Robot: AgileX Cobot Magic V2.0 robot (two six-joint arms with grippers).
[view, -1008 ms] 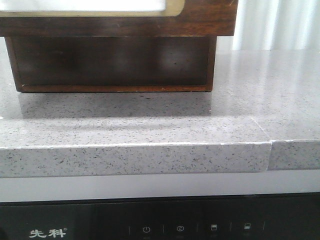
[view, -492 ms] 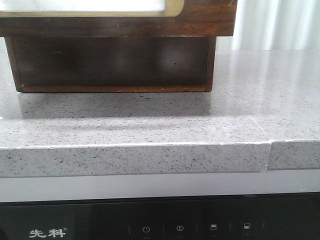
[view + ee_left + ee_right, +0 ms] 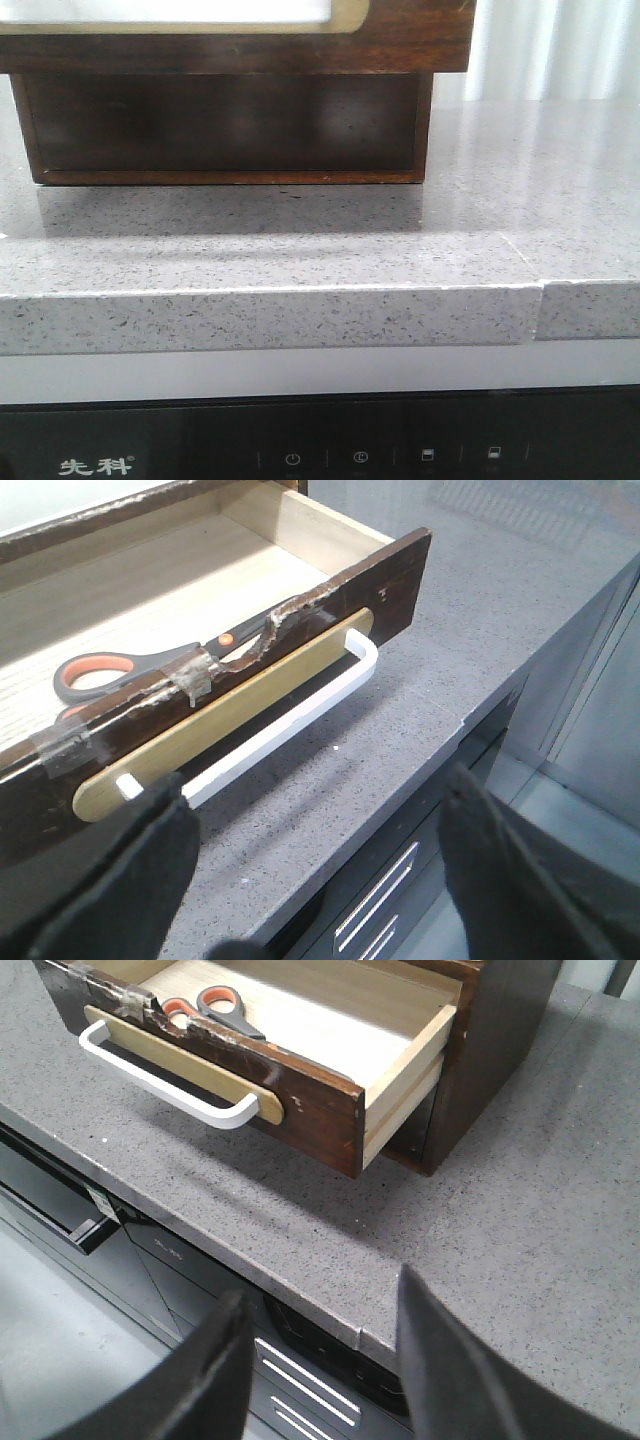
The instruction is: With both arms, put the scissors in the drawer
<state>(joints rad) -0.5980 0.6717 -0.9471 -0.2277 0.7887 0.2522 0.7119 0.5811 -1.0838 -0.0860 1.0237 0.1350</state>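
Note:
The drawer (image 3: 392,585) stands pulled out of the wooden cabinet (image 3: 500,1030), its front carrying a tan plate and a white handle (image 3: 300,718). The scissors (image 3: 130,668), with grey handles and orange-lined loops, lie flat inside it on the pale floor, near the front board. They show again in the right wrist view as scissors (image 3: 212,1005) in the drawer (image 3: 320,1110). My left gripper (image 3: 315,810) hangs open over the counter in front of the handle, holding nothing. Off the drawer's corner, my right gripper (image 3: 322,1290) is open and empty above the counter edge. The front view shows the lower part of the drawer front (image 3: 400,40) and cabinet; both grippers are outside it.
The grey speckled counter (image 3: 300,250) has a seam (image 3: 540,290) at its front edge on the right. Below it sits a black appliance with a control panel (image 3: 360,458) and silver bars (image 3: 300,1375). Pale curtains (image 3: 560,50) hang behind on the right.

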